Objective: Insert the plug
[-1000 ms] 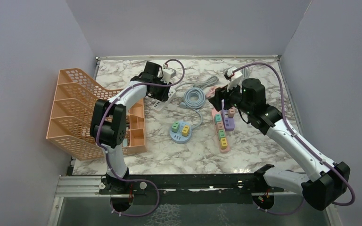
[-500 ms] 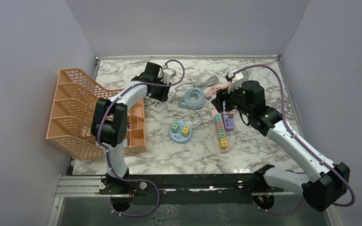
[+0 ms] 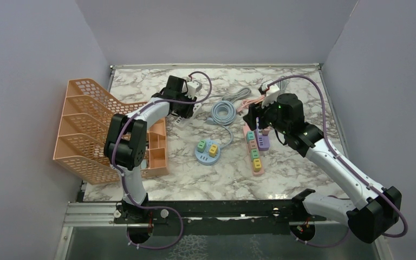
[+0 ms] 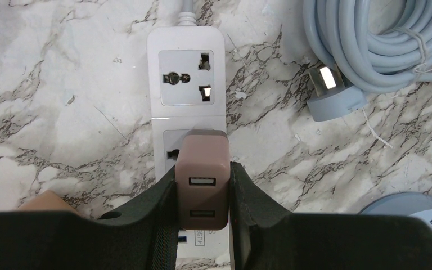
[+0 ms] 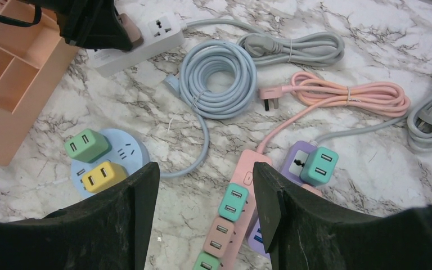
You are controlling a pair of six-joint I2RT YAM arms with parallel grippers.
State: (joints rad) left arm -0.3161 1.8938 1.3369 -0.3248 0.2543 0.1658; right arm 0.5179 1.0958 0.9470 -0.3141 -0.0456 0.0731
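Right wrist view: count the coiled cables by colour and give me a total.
light blue cable: 1
pink cable: 1
grey cables: 2 (one at the top, one at the right edge)
Total: 4

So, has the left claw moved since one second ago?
Yes, slightly: the left claw, shut on the brown adapter, has moved down a little.
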